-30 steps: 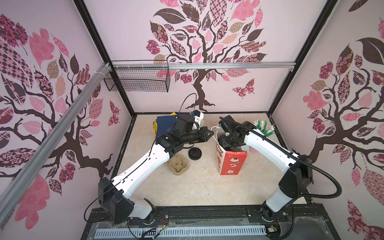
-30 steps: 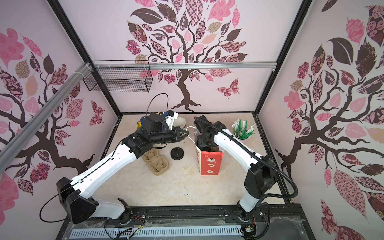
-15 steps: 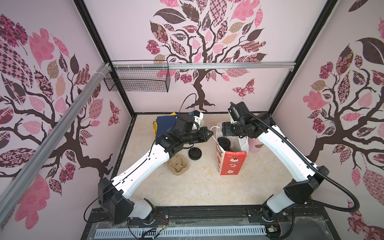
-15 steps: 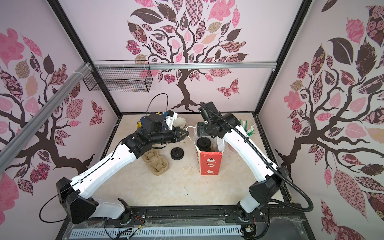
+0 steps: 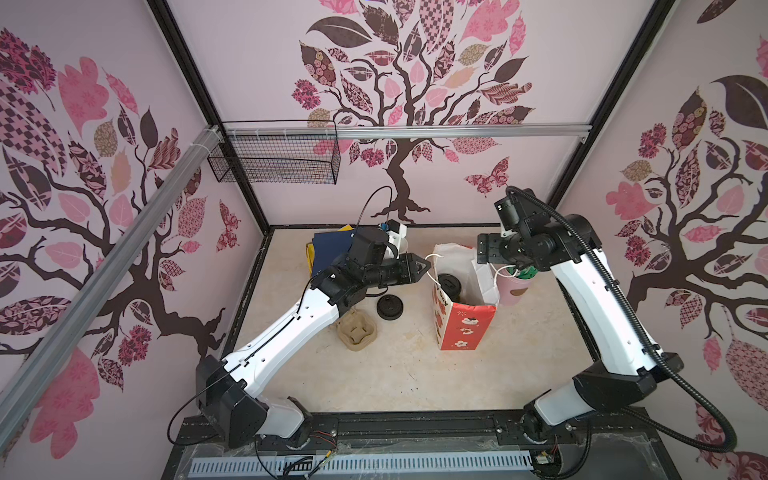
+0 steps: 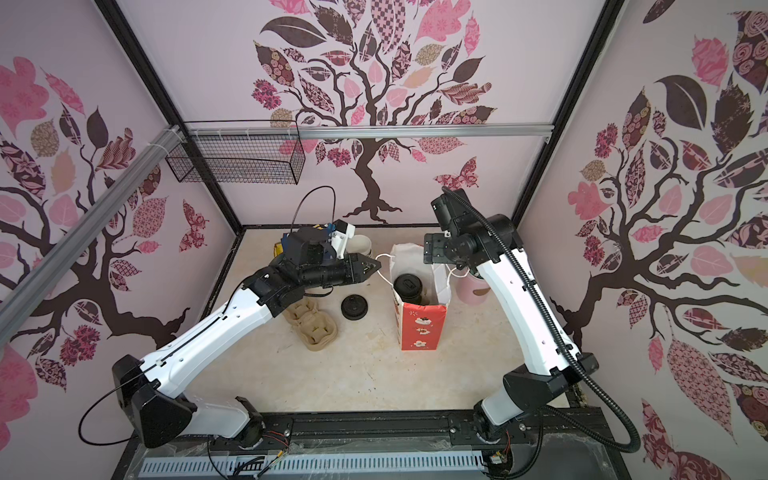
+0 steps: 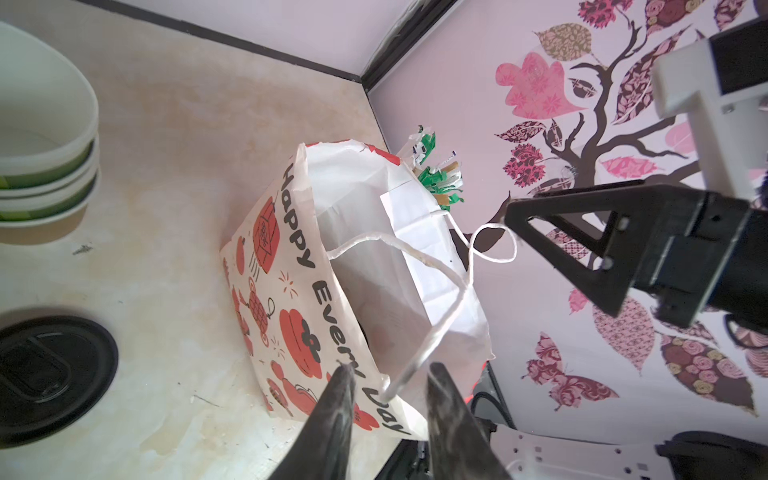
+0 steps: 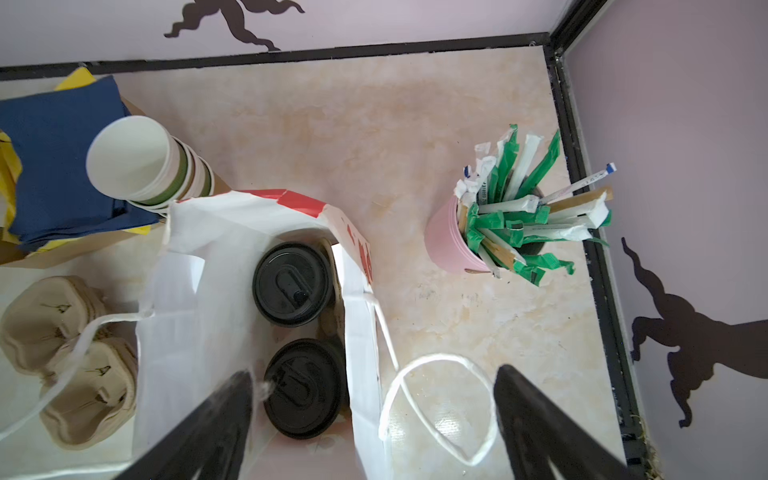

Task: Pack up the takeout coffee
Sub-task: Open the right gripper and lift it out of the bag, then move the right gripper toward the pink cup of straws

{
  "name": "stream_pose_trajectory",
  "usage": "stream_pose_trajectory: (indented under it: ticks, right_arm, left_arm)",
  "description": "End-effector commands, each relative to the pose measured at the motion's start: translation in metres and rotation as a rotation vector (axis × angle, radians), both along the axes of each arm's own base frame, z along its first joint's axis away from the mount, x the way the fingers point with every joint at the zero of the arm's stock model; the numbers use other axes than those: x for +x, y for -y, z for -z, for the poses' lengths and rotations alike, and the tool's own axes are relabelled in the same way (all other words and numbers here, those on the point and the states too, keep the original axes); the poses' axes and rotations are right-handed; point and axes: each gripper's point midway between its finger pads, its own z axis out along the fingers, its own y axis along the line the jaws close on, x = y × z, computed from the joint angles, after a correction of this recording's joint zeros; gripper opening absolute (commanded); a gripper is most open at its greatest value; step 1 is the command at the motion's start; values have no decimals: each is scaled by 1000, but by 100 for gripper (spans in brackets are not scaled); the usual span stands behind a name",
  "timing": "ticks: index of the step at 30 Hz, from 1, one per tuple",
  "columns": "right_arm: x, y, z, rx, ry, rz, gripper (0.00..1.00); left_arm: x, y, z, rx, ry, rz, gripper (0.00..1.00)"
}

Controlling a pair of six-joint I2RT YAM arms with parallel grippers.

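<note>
Two lidded cups (image 8: 293,284) stand side by side inside the red-and-white paper bag (image 5: 465,328), with only their black lids showing. The right claw (image 8: 376,372) hangs wide open over the bag's mouth; in both top views the cups lie at its 7 o'clock. The left claw (image 7: 390,368), at the bag's 10 o'clock, is narrowly parted around the string handle (image 7: 440,316). A pink cup (image 5: 513,291) of wrapped straws stands at the bag's 3 o'clock.

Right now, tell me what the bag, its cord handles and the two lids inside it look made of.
Bag: paper, matte, by its creases and ragged top edge; printed red outside, plain white inside.
Handles: twisted white cord, probably paper, by the fibrous twist.
Lids: black plastic, faint sheen, with a moulded sip tab.
</note>
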Motion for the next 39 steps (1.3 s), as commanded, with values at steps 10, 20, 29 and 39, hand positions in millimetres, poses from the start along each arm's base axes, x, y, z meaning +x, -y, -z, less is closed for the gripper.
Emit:
stream_pose_trajectory:
  ticks: [10, 20, 29, 39]
  right_arm:
    - [17, 2, 81, -14, -224, -56, 80]
    - [31, -5, 90, 47, -213, -62, 45]
    - [28, -8, 75, 84, -149, -101, 4]
    - [16, -8, 53, 152, 20, -127, 0]
  left_arm:
    - [7, 2, -3, 121, 19, 28, 56]
    - [18, 12, 0, 177, 11, 68, 41]
    - [29, 14, -27, 88, 98, 20, 0]
    - [30, 18, -32, 57, 208, 49, 0]
